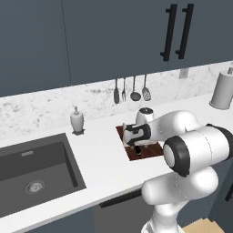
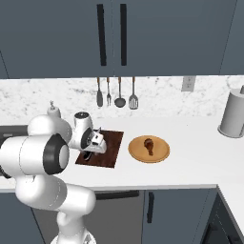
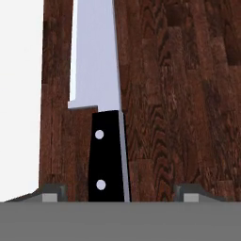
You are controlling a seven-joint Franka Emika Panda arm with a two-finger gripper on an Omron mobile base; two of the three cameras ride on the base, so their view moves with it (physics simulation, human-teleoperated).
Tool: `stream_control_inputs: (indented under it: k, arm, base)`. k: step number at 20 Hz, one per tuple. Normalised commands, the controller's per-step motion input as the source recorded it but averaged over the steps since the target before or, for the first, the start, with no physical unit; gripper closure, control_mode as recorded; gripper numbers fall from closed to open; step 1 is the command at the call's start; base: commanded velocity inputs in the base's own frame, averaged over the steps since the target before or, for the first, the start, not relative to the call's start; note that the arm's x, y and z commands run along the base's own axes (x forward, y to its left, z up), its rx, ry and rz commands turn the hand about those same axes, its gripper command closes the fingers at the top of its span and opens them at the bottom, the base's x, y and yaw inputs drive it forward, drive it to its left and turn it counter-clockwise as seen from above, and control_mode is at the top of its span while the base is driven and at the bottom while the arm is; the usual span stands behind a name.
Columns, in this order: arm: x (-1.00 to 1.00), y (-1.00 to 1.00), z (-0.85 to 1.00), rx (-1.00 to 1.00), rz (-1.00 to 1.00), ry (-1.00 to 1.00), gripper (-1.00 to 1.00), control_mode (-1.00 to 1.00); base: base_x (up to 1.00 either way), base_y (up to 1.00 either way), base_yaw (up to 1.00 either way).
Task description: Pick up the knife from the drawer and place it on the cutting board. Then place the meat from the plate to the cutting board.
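Currently noted: claw (image 3: 113, 194) released, fingertips (image 3: 52, 192) set well apart on either side of the knife (image 3: 101, 108) handle, not touching it. Knife lying flat on the board (image 3: 179, 94), black handle with two pale rivets nearest the hand camera, silver blade running away along the board close to its one long edge. White surface (image 3: 19, 94) visible beside that edge. Seen from the right base camera: claw (image 2: 90, 151) hanging low over the near-left part of the board (image 2: 108, 143), arm bent down over it from the left. Plate (image 2: 162, 151) resting on the surface (image 2: 200, 162) just right of the board, apart from it, with meat (image 2: 149, 145) lying on its middle. Seen from the left base camera: claw (image 1: 137, 146) low above the board (image 1: 148, 152), much of the board hidden by the arm. Sink (image 1: 27, 168) set into the surface (image 1: 104, 168) to the left, soap bottle (image 1: 76, 120) standing behind it. Four utensils (image 2: 116, 95) hanging on the back wall above the board. Paper roll (image 2: 232, 116) upright at the far right. Drawer state not determinable from these views.
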Motion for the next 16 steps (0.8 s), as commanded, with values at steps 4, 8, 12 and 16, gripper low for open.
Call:
stream_control_inputs:
  k: [4, 8, 12, 16]
  arm:
    - [0.0, 0.0, 0.04, 0.0, 0.0, 0.0, -1.0, -1.0]
    - [0.0, -0.21, 0.23, 0.0, 0.0, 0.0, -1.0, -1.0]
    - [0.02, -0.8, 0.37, 0.0, -0.02, 0.06, -1.0, -1.0]
    - [0.22, -1.0, 0.32, 0.0, 0.0, 0.08, -1.0, -1.0]
  base:
    - [0.0, 0.0, 0.0]
    - [0.0, 0.0, 0.0]
    - [0.0, 0.0, 0.0]
    - [0.0, 0.0, 0.0]
